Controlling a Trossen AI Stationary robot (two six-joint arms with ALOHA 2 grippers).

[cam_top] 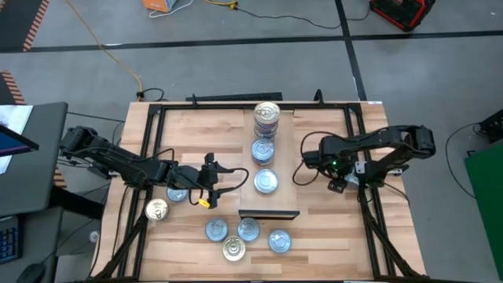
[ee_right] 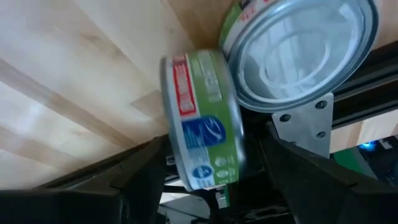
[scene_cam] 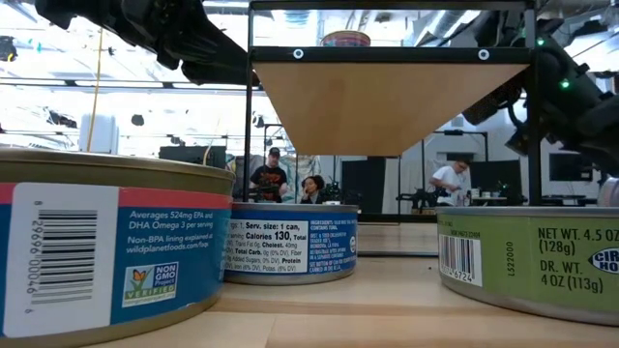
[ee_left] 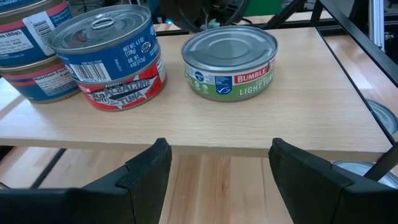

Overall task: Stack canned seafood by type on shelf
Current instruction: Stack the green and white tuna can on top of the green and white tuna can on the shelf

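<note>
The light-wood shelf (cam_top: 283, 134) carries a tall stack of tins (cam_top: 267, 118) at its far end. Nearer on it are a two-tin stack, blue on red (ee_left: 109, 56), and a single green-labelled tin (ee_left: 230, 62). My left gripper (cam_top: 220, 181) stands open and empty at the shelf's left long edge (ee_left: 249, 146), facing these tins. At the shelf's right edge, my right gripper (cam_top: 308, 161) points steeply down, part open around another green-labelled tin (ee_right: 205, 124). This tin is hidden in the high view. My right gripper has the green-labelled tin between its two fingers, one finger (ee_right: 146, 177) at each flat face, and the label wall (ee_right: 202, 134) faces the wrist. The fingers come slanting down from the table's right. The tin stands on edge, above the light wood.
Several loose tins lie on the table near its front edge (cam_top: 248, 229), and two more lie under the left arm (cam_top: 177, 192), (cam_top: 157, 209). A black frame (cam_top: 369, 196) runs round the shelf and along both table sides. The low view shows tins (scene_cam: 290, 242) close by.
</note>
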